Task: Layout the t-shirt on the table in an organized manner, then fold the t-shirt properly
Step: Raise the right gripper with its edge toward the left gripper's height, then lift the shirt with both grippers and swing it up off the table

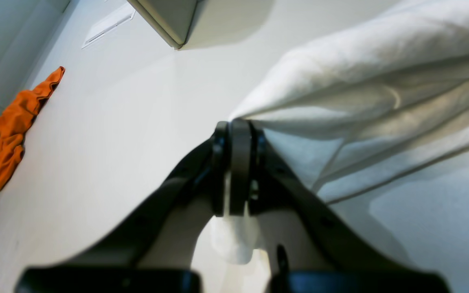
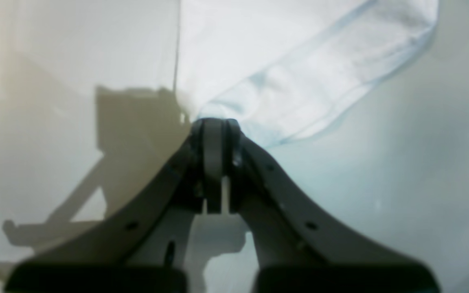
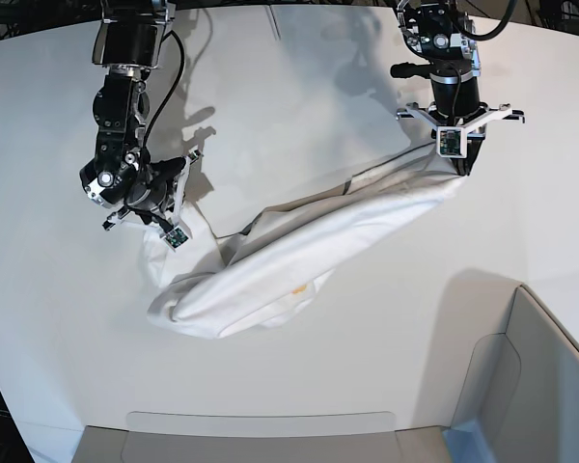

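Note:
The white t-shirt (image 3: 309,241) is stretched in a bunched diagonal band across the table (image 3: 299,96), between my two grippers. A small orange bit of print (image 3: 297,287) shows near its lower fold. My left gripper (image 3: 458,169), on the base view's right, is shut on the shirt's upper right end. In the left wrist view its jaws (image 1: 238,124) pinch the white fabric (image 1: 373,81). My right gripper (image 3: 161,230), on the base view's left, is shut on the lower left end. In the right wrist view its jaws (image 2: 214,122) pinch the cloth (image 2: 299,69) above the tabletop.
A grey-white bin (image 3: 536,386) stands at the near right corner; its corner also shows in the left wrist view (image 1: 165,20). An orange cloth (image 1: 6,130) lies at the table's edge in the left wrist view. A flat pale panel (image 3: 261,424) lies along the near edge.

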